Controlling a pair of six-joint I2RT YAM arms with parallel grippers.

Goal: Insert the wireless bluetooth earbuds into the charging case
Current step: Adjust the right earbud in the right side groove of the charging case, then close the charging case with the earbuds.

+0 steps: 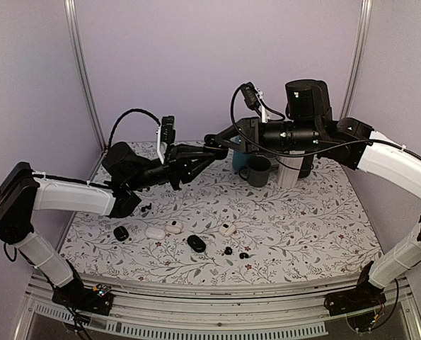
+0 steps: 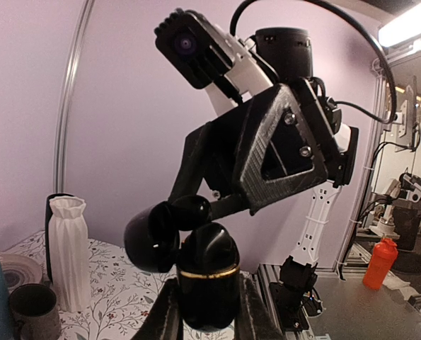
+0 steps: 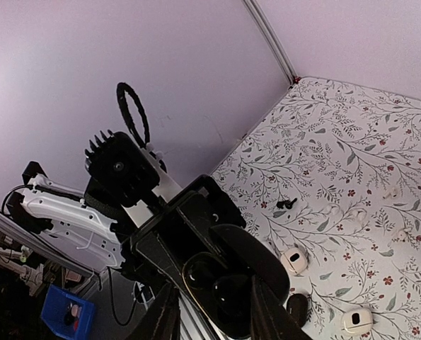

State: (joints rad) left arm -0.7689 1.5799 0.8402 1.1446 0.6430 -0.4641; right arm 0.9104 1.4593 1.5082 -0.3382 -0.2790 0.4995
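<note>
Top external, floral table [image 1: 316, 227], lilac walls [image 1: 196, 57], loose earbuds [image 1: 228, 251]

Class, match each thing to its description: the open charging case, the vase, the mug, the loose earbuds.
1 open charging case
2 vase
3 mug
4 loose earbuds

A white, ribbed, upright
B tiny, lying near the table's front edge
C dark, with a handle
D gripped by the left pincer, up in the air

Pairs: 1-D, 2-A, 3-C, 4-B

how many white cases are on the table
3, in a loose row: left white case, middle white case just beside it, right white case nearer centre. More may be hidden.
</note>
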